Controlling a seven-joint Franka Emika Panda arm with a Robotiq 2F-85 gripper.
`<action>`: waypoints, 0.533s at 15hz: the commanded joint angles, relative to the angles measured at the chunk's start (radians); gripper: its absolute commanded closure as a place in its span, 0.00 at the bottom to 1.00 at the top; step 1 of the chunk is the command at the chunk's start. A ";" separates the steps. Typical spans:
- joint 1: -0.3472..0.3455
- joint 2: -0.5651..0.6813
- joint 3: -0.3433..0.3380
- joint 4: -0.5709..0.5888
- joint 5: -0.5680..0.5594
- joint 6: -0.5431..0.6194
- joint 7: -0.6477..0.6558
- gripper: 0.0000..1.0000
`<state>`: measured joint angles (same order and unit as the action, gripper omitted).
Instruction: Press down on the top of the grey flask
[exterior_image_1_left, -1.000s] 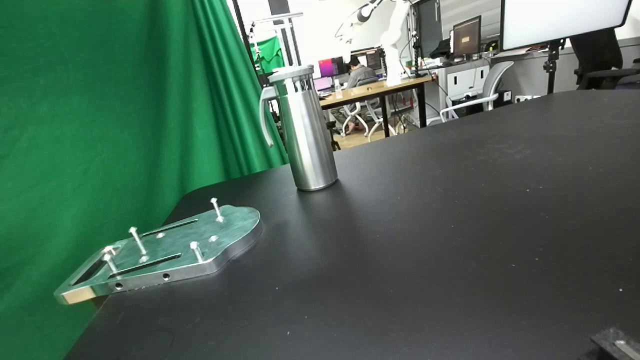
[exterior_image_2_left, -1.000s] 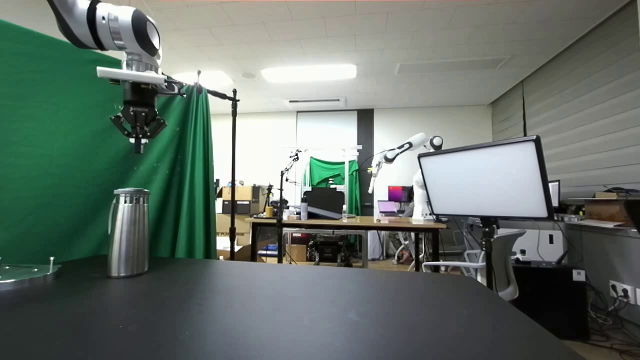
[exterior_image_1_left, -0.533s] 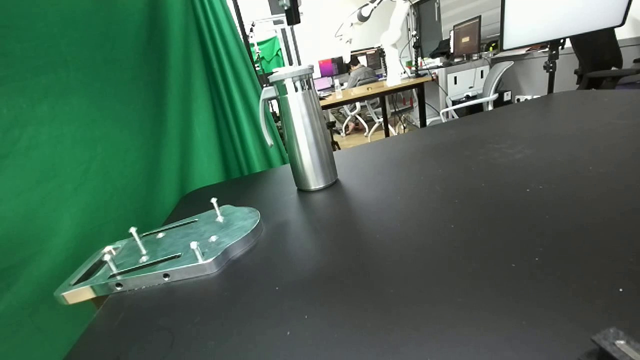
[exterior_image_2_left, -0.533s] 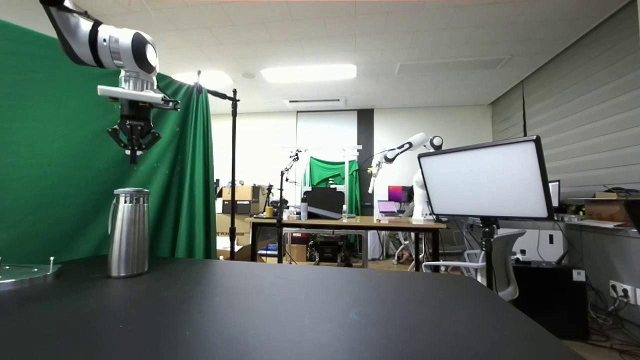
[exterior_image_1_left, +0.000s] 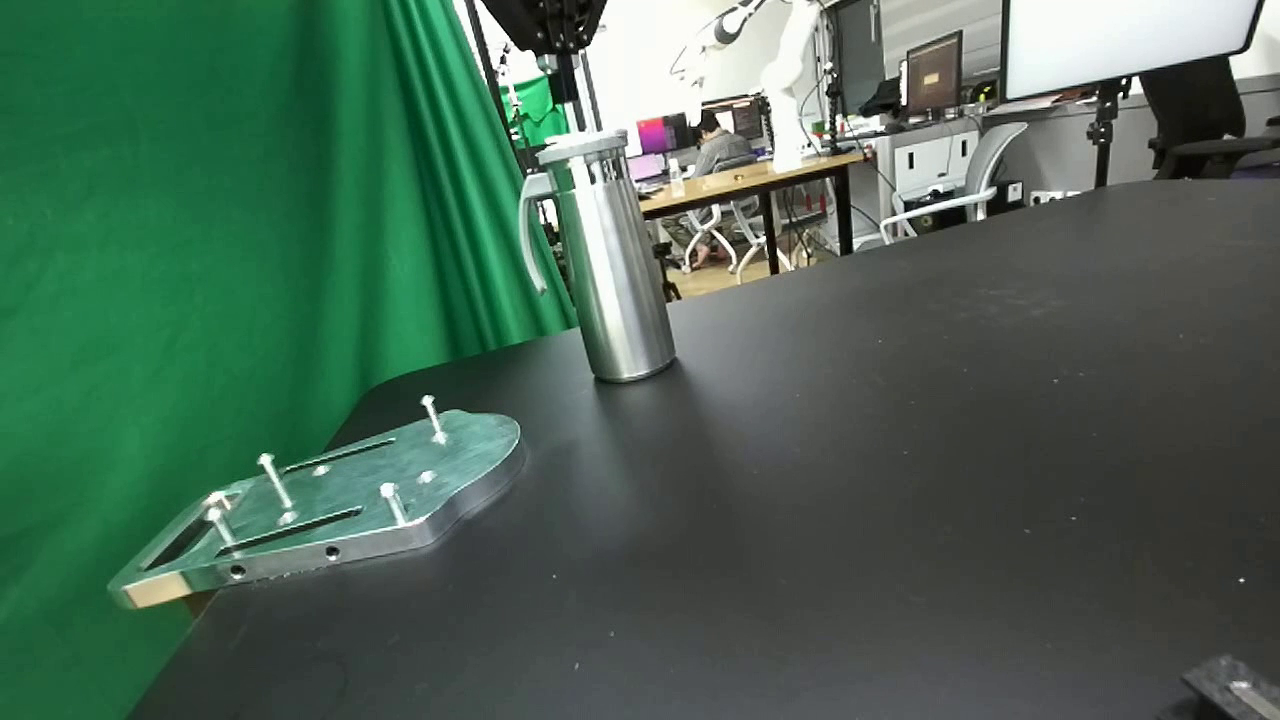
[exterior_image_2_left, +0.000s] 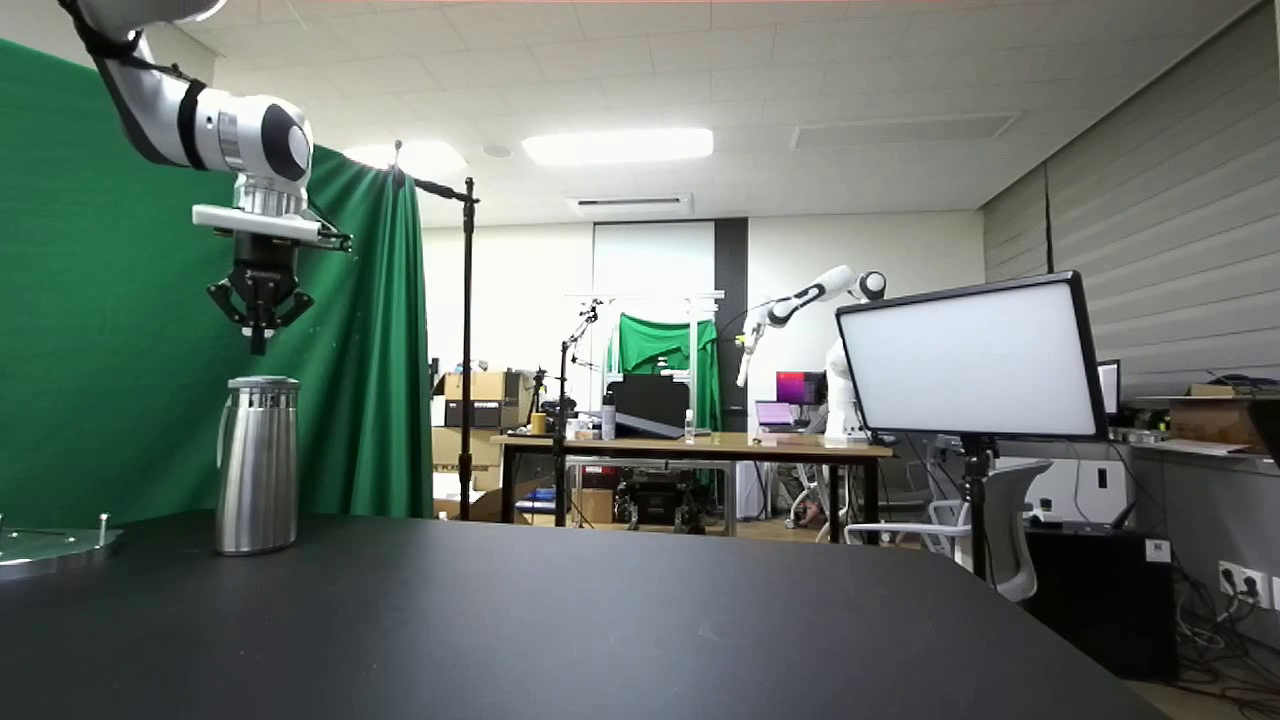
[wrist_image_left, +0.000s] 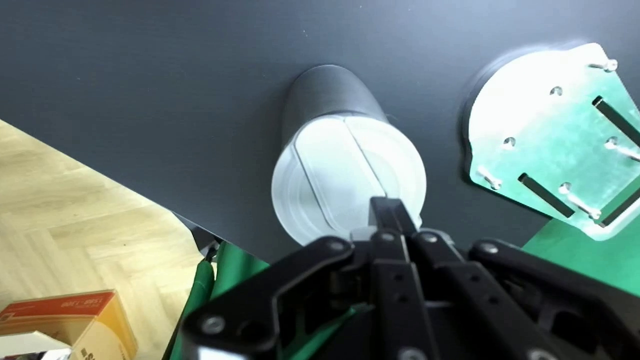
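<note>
The grey flask (exterior_image_1_left: 625, 290) stands upright near the table's far edge, with its matte cap on top and its handle on one side. It also shows in an exterior view (exterior_image_2_left: 258, 475). In the wrist view its round cap (wrist_image_left: 340, 170) lies below my fingers and hides part of the body. My gripper (exterior_image_2_left: 258, 345) points straight down just above the cap, with a small gap in both exterior views (exterior_image_1_left: 567, 88). In the wrist view its fingertips (wrist_image_left: 387, 202) are together with nothing between them, and they overlap the cap's edge nearest the gripper.
A flat green-tinted board (exterior_image_1_left: 380, 480) with upright pegs lies on the black table (exterior_image_1_left: 850, 500) beside the flask; it also shows in the wrist view (wrist_image_left: 545, 125). A green curtain (exterior_image_1_left: 250, 200) hangs behind. The table edge is close to the flask.
My gripper has come down towards the flask's cap, drifting slightly to the left in an exterior view, and has entered the top of another. The flask and the board have not moved.
</note>
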<state>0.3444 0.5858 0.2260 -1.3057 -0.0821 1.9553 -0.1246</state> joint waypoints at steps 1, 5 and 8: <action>0.022 0.043 -0.017 0.054 -0.028 -0.001 0.007 1.00; 0.029 0.069 -0.022 0.050 -0.046 0.041 0.004 1.00; 0.030 0.086 -0.020 0.055 -0.048 0.057 -0.002 1.00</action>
<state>0.3628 0.6406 0.2143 -1.2932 -0.1187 2.0115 -0.1247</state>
